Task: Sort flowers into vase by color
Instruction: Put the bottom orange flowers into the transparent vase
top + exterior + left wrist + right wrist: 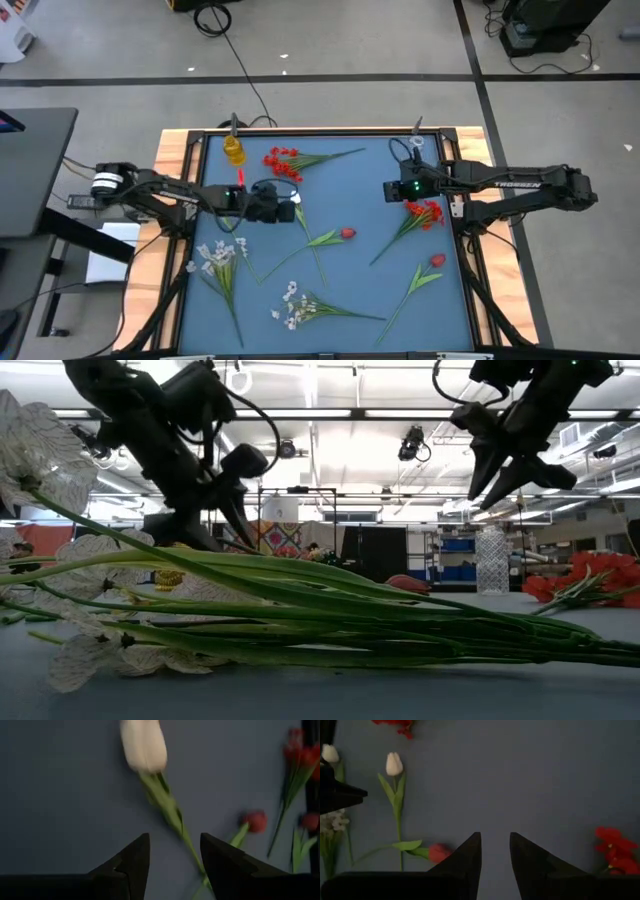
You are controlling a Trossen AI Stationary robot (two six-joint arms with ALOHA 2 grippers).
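Flowers lie scattered flat on the blue mat [380, 300]: a red blossom cluster [283, 160] at the far side, another [425, 212] at the right, two red buds [347, 233] [437, 261], two white sprays [218, 255] [295, 305] and a white tulip [144, 745]. My left gripper [175, 837] hangs open and slanting down just above the tulip's stem [172, 812], clear of it. My right gripper [495, 836] is open too, raised over bare mat beside the right red cluster [615, 847]. A second white tulip [330, 753] lies by the left arm.
A yellow vase [233, 150] stands at the mat's far left and a clear vase [492, 560] at its far right. Black frame rails [175, 160] border the mat. Bare mat lies between the two grippers and in the far middle.
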